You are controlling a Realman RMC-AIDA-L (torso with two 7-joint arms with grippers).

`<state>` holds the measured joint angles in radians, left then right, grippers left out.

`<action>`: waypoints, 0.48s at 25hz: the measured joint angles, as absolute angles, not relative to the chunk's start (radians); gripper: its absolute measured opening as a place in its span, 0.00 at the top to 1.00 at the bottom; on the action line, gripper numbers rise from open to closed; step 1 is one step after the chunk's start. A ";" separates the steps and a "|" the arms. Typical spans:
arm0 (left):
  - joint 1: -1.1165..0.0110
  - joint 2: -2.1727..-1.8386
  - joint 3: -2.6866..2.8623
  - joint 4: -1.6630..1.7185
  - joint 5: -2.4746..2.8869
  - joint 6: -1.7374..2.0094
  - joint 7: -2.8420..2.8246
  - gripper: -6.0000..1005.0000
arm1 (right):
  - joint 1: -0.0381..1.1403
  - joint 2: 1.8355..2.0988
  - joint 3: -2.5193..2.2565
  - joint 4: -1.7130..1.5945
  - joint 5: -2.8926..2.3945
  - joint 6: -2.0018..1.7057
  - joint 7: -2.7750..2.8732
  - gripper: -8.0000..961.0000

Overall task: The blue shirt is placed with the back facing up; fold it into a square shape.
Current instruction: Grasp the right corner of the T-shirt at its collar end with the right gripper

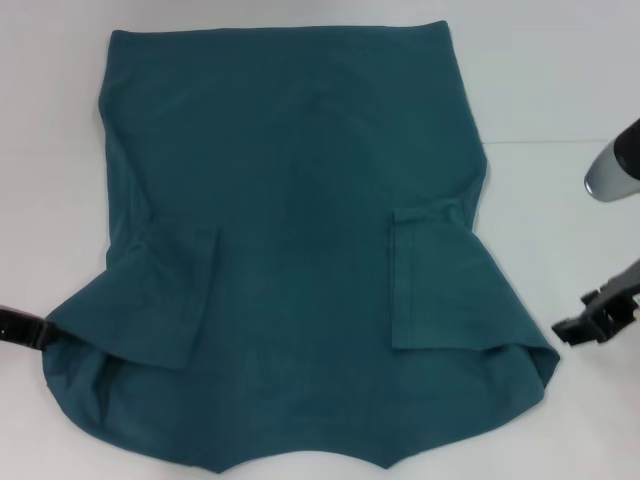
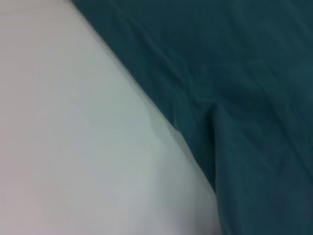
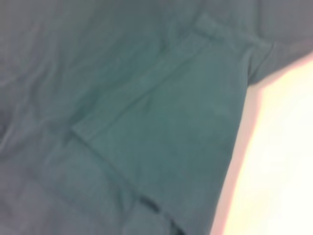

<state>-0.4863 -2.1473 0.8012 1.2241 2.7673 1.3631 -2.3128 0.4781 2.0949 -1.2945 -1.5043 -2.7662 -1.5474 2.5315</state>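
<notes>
Head view: shirt (image 1: 300, 250), teal, spread across the table (image 1: 560, 90) at frame centre, both sleeves folded inward onto the body. Left gripper (image 1: 22, 300) at lower-left edge, touching the shirt's corner; jaw state cannot be told. Right gripper (image 1: 598, 305) at lower right, just off the cloth; jaw state unclear. Step judged: sleeves done, lengthwise fold pending; next calls for gripping both near corners.

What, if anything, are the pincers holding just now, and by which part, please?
It cannot be told: the left pincer touches the blue shirt at its near left corner; the right pincer hangs clear.
</notes>
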 joint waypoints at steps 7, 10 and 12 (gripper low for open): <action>-0.486 -2.148 0.803 1.219 2.767 1.364 -2.310 0.99 | 0.474 2.099 -1.306 -1.393 -2.754 -1.503 2.542 0.43; -0.486 -2.148 0.803 1.217 2.767 1.364 -2.309 0.99 | 0.470 2.099 -1.306 -1.366 -2.721 -1.465 2.540 0.43; -0.486 -2.148 0.803 1.216 2.767 1.364 -2.308 0.99 | 0.464 2.099 -1.307 -1.357 -2.701 -1.446 2.536 0.43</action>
<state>-0.4863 -2.1483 0.8029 1.2164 2.7674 1.3638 -2.3082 0.4641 2.0986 -1.3071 -1.3569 -2.7012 -1.4456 2.5359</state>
